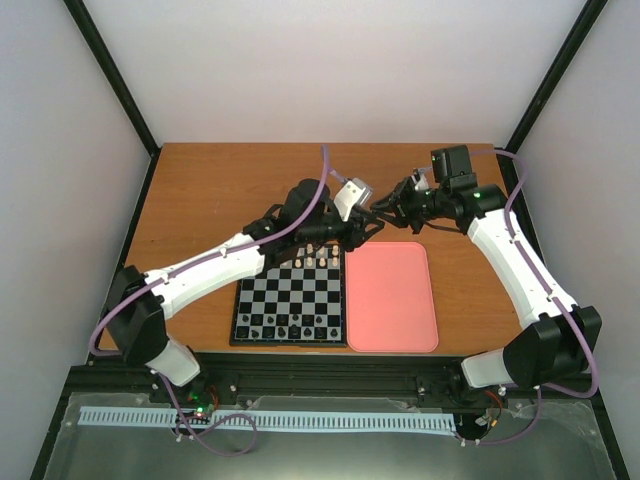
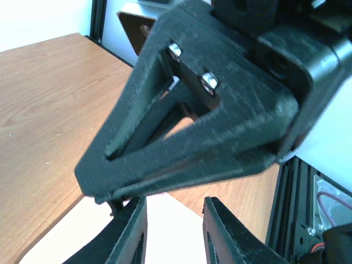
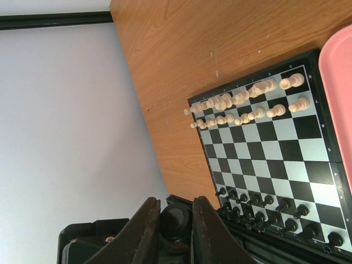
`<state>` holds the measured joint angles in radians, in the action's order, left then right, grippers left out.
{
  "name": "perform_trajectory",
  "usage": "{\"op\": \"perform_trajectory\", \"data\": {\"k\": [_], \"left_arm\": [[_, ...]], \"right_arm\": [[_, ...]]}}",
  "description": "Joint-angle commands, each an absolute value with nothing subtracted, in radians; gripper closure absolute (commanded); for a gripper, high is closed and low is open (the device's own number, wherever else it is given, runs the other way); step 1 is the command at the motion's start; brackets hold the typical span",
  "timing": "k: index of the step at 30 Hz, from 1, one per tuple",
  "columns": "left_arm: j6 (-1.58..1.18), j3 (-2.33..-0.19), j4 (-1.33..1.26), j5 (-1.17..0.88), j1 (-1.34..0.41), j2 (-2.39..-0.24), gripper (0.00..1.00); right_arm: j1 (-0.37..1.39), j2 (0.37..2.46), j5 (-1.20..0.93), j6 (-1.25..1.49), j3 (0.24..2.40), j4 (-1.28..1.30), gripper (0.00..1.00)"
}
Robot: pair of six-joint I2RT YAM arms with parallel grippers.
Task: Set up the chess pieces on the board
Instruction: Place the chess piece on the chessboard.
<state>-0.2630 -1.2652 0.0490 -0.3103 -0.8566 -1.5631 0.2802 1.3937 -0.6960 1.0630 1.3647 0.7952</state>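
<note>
Left end effector [image 2: 176, 204] first, from its own wrist camera: my two fingers [image 2: 129, 236] stand a little apart with nothing between them, only a pale surface showing through the gap. Very close above them, the black triangular finger of my right end effector [image 2: 104, 190] fills most of the view, and the wooden bench [image 2: 44, 110] spreads out to its left. From the right wrist camera, that end effector's fingers are parted narrowly and a dark round shape sits low in the gap; I cannot tell whether they grip it. To the right of those fingers lies the board [image 3: 269, 148], with the chess pieces [image 3: 264, 212] in two rows along the edge nearest the fingertips and cream-white pieces [image 3: 242, 104] in two rows along the farther edge. A pink tray [image 3: 342, 82] lies just past the board. From above, my two end effectors meet tip to tip just beyond the board's far right corner, at the tray's far edge, with the chess pieces well apart from both.
</note>
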Motion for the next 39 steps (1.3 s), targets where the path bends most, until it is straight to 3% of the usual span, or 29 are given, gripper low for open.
{"op": "perform_trajectory", "data": {"k": [1, 8, 12, 39], "left_arm": [[-0.250, -1.241, 0.051, -0.283, -0.852, -1.477, 0.65], [-0.272, -1.130, -0.017, -0.255, -0.818, -1.384, 0.52], [-0.293, -1.120, -0.084, -0.260, -0.807, -1.404, 0.52], [-0.345, -1.182, -0.199, -0.304, -0.795, -1.521, 0.61]], "right_arm": [[0.283, 1.381, -0.718, 1.066, 1.405, 0.791, 0.85], [0.283, 1.377, -0.721, 1.066, 1.405, 0.795, 0.85], [0.283, 1.370, -0.724, 1.069, 1.408, 0.799, 0.85], [0.287, 1.371, -0.745, 1.095, 1.443, 0.788, 0.85]]}}
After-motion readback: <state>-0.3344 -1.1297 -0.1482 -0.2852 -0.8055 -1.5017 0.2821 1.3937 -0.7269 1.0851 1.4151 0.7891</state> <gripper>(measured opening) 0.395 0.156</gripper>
